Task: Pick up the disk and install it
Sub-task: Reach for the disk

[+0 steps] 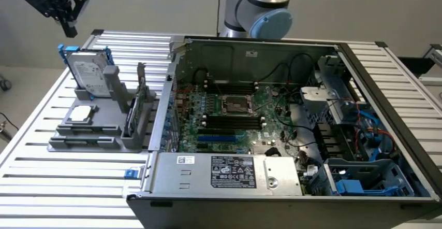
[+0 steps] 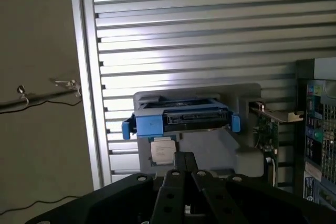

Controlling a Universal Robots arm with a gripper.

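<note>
The disk (image 1: pixel 90 72) leans upright in a grey fixture (image 1: pixel 86 136) on the exterior view's left, its silver face and white label framed by the blue carrier. In the wrist view I look down on the top edge of the disk (image 2: pixel 181 120), with blue tabs at both ends. My black gripper (image 1: pixel 70 31) hangs in the air well above the disk, apart from it. The fingers (image 2: pixel 177 162) meet at their tips, so the gripper (image 2: pixel 184 156) is shut with nothing in it.
A small square silver chip (image 1: pixel 82 113) lies on the fixture in front of the disk, and an expansion card (image 1: pixel 142 102) stands beside it. The open computer case (image 1: pixel 179 63) holds the motherboard (image 1: pixel 235 110), a labelled silver box (image 1: pixel 228 172) and a blue-trimmed bay (image 1: pixel 363 180). A slatted table (image 1: pixel 62 192) carries it all.
</note>
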